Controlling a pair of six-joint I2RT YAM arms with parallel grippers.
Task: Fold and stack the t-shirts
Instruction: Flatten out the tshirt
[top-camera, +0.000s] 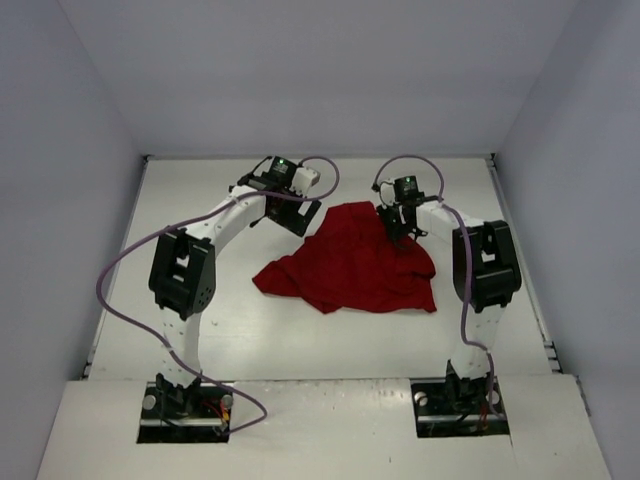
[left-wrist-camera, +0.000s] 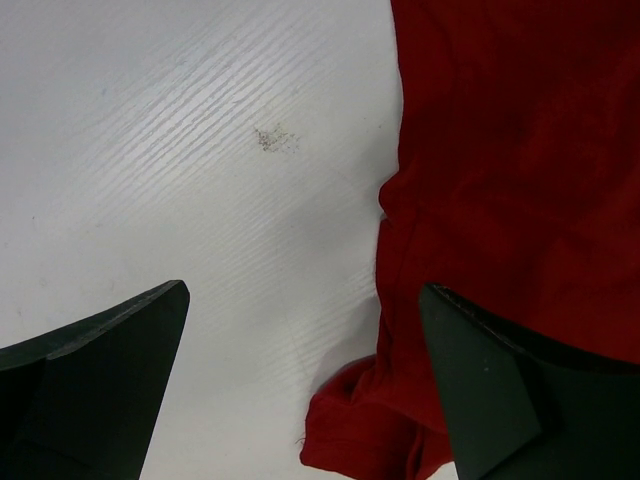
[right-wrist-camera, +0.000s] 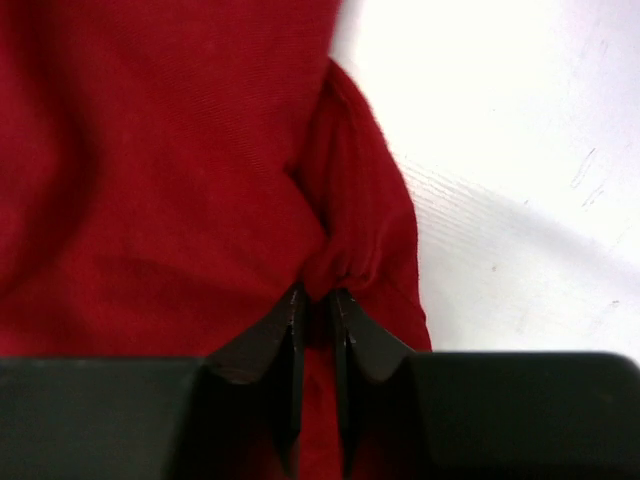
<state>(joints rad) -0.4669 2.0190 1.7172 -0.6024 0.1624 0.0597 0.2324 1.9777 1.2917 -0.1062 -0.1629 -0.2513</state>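
Plain dark red cloth t-shirt (top-camera: 350, 268) lies crumpled on white table (top-camera: 250, 330). Right pincer (right-wrist-camera: 318, 297) grips a fold at shirt's far-right edge. Left pincer (left-wrist-camera: 305, 290) released, spread wide over shirt's far-left edge.

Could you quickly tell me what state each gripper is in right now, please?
Left gripper: open, holding nothing.
Right gripper: closed on a pinch of the red t-shirt.

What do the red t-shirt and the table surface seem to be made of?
The t-shirt looks like soft matte knit cloth, perhaps cotton: it has a fine weave, wrinkles, and bunches in the right gripper. The table seems to be a hard white board with faint ribbed grain; its exact material is unclear.
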